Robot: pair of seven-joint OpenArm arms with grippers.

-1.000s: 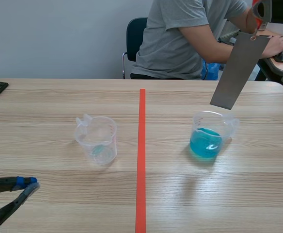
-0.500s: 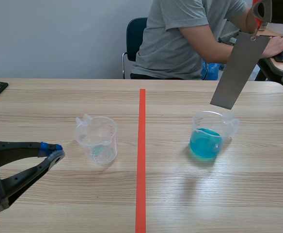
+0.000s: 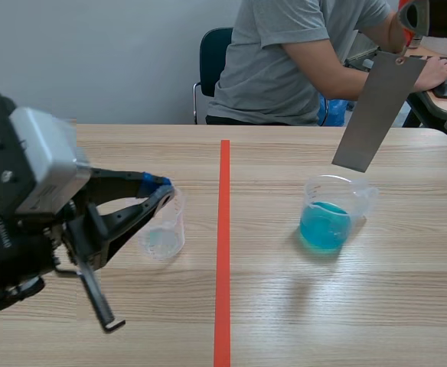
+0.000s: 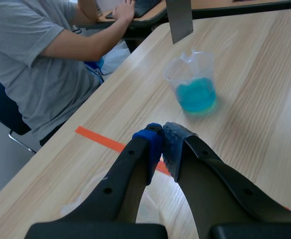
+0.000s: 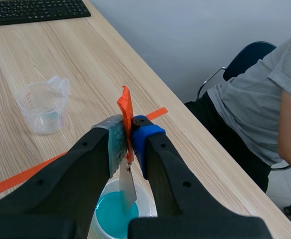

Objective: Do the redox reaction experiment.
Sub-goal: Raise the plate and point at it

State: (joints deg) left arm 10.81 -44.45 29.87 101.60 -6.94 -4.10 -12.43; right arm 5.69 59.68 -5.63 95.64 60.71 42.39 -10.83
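Hovering by the clear cup [image 3: 162, 233] left of the tape line [image 3: 224, 252], the left gripper [image 3: 161, 189] is clenched on nothing. Far right, the right gripper [image 5: 127, 137] pinches an orange tab [image 5: 125, 107] so the metal strip [image 3: 376, 115] hangs above the blue-solution cup [image 3: 327, 222], seemingly ready to dip.

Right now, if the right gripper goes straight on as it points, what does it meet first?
Probably nothing near, just open air above the table; the beaker of blue liquid is below the right gripper.

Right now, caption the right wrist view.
Right gripper holds a metal strip by its orange tab above the blue solution.
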